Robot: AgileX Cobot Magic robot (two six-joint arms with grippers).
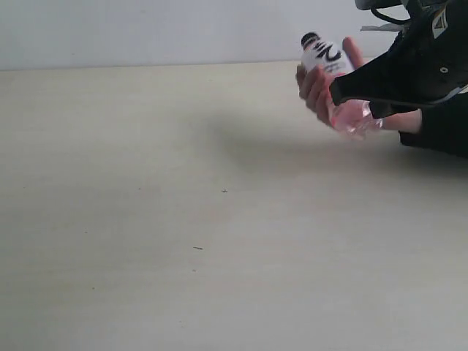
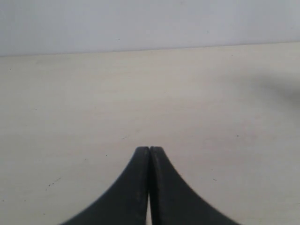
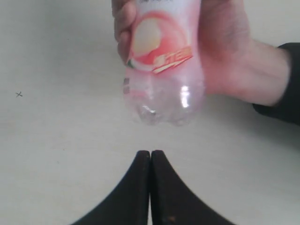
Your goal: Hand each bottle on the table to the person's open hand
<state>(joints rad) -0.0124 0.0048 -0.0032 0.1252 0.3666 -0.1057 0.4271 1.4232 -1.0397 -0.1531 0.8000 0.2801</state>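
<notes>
The person's hand (image 1: 316, 88) at the far right holds the pink-and-white bottle (image 1: 333, 66) with the black cap, lifted off the table (image 1: 183, 219). In the right wrist view the bottle (image 3: 164, 70) hangs in the hand (image 3: 229, 51), its clear base just beyond my right gripper (image 3: 150, 153), which is shut and empty, apart from it. In the exterior view that gripper (image 1: 335, 91) points at the bottle from the right. My left gripper (image 2: 149, 149) is shut on nothing over bare tabletop. The other bottles are out of view.
A pale wall (image 1: 146, 29) runs behind the table's far edge. The person's black sleeve (image 1: 439, 124) rests at the right edge, under my right arm (image 1: 417, 58). A few tiny dark specks (image 1: 197, 248) mark the tabletop.
</notes>
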